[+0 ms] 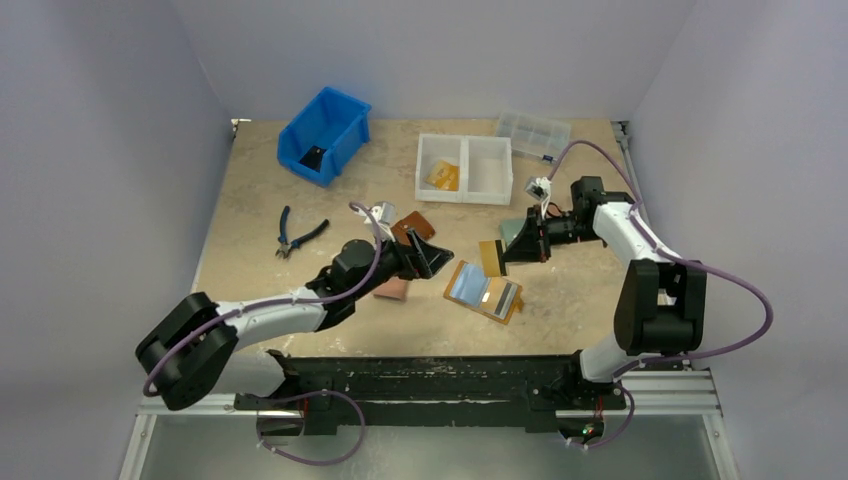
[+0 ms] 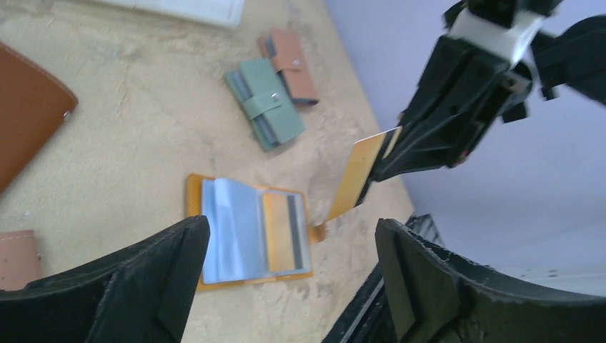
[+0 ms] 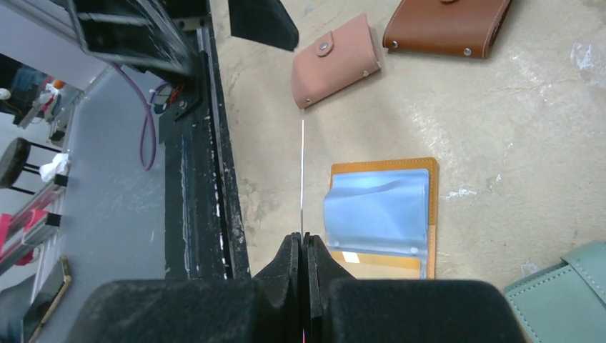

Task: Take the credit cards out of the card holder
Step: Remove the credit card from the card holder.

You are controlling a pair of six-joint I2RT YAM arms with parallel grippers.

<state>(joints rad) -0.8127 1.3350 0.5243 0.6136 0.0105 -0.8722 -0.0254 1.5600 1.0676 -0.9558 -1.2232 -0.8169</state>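
One card (image 2: 355, 179): clamped in right gripper (image 3: 304, 244).
Left gripper (image 1: 428, 256): jaws wide, empty.
Holder (image 3: 379, 165): open, flat.
Nearby: pink wallet (image 3: 336, 61), brown wallet (image 3: 446, 25), green wallet (image 2: 264, 107).

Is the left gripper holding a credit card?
No, the left gripper stands wide open and empty; the right gripper pinches the orange credit card.

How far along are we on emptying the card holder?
Done: yellow items, possibly cards, already lie in the white tray. In hand: the right hand pinches one orange card clear above the open card holder; the left hand is open and empty. Left: at least one striped card still sits inside it, and the held card needs setting down.
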